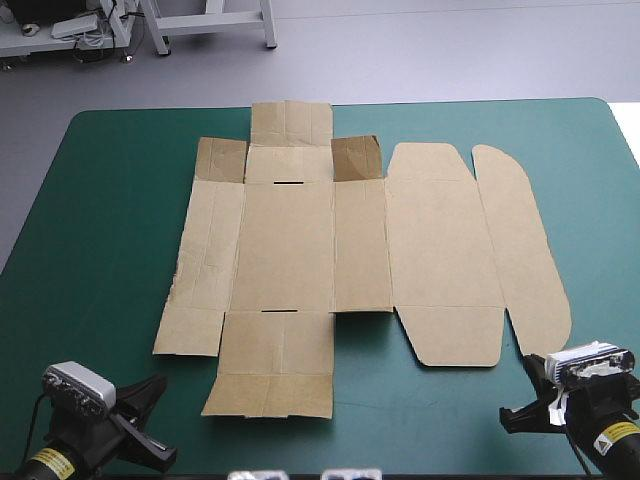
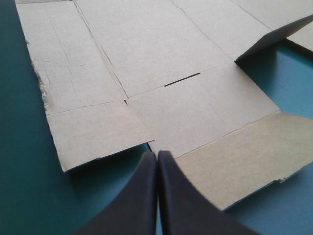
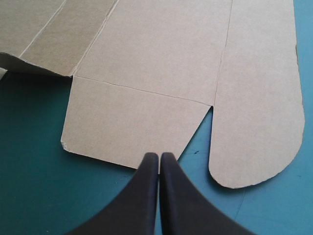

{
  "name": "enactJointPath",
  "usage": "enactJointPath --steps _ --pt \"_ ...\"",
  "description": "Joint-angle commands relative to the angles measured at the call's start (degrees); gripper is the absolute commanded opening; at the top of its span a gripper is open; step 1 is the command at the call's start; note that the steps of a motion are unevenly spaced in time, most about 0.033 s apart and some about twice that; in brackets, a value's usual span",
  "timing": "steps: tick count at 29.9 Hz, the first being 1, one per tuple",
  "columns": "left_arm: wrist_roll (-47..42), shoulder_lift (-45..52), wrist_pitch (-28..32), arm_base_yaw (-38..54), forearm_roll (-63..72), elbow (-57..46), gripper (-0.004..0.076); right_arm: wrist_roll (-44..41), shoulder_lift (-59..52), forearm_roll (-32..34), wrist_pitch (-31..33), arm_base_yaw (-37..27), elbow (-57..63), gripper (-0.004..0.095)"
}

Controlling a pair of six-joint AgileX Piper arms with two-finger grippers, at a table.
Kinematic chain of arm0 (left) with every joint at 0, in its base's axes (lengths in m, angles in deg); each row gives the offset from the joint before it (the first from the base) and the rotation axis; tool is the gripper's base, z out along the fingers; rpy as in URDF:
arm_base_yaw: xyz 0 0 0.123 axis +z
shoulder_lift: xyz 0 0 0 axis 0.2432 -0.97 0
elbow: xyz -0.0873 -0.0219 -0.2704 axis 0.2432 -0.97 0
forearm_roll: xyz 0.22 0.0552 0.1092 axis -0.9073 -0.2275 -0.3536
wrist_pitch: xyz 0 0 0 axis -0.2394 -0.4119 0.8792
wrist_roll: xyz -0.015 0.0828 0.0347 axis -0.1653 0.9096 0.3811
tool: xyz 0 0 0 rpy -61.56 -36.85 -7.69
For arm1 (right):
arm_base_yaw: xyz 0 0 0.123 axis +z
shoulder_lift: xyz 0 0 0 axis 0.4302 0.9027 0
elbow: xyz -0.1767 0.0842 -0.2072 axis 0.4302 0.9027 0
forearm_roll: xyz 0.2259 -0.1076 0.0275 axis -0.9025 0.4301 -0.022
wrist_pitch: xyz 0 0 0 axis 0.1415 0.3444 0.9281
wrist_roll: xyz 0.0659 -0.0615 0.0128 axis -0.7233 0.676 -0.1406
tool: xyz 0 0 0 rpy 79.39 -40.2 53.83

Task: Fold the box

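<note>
The box (image 1: pixel 300 250) lies flat on the teal-green worktop (image 1: pixel 100 250), just ahead of both jaws. Left and right jaws are pressed together.

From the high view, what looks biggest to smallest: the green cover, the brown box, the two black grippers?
Largest: teal-green cover.
Next: box.
Smallest: left gripper and right gripper, which look alike, so I won't rank them.

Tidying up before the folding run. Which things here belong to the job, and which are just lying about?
For the job:
the box, lying flat and unfolded
the left gripper, shut
the right gripper, shut

Just lying about:
nothing loose shows; only the teal-green cover under the box
</note>
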State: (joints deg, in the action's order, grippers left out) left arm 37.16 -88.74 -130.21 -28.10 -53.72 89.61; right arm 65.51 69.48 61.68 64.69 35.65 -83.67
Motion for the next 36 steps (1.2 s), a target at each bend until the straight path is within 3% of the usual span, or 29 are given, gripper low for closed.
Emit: enactJointPath --steps 1,10,14,23,36 --pt "-0.2 -0.6 3.5 0.0 1.6 1.4 -0.0009 0.5 0.5 0.1 -3.9 -0.1 -1.5 0.0000" --pt "-0.4 -0.9 3.5 0.0 1.9 1.9 -0.0009 0.5 0.5 0.1 -3.9 -0.1 -1.5 0.0000" --pt "-0.4 -4.4 3.5 0.0 1.6 6.9 -0.0009 0.5 0.5 0.1 -3.9 -0.1 -1.5 0.0000" --pt "-3.1 -27.0 0.9 0.0 -2.4 28.7 -0.0009 0.5 0.5 0.1 -3.9 -0.1 -1.5 0.0000" --pt "-3.4 -57.9 5.5 3.0 -2.6 43.8 -0.0009 0.5 0.5 0.1 -3.9 -0.1 -1.5 0.0000"
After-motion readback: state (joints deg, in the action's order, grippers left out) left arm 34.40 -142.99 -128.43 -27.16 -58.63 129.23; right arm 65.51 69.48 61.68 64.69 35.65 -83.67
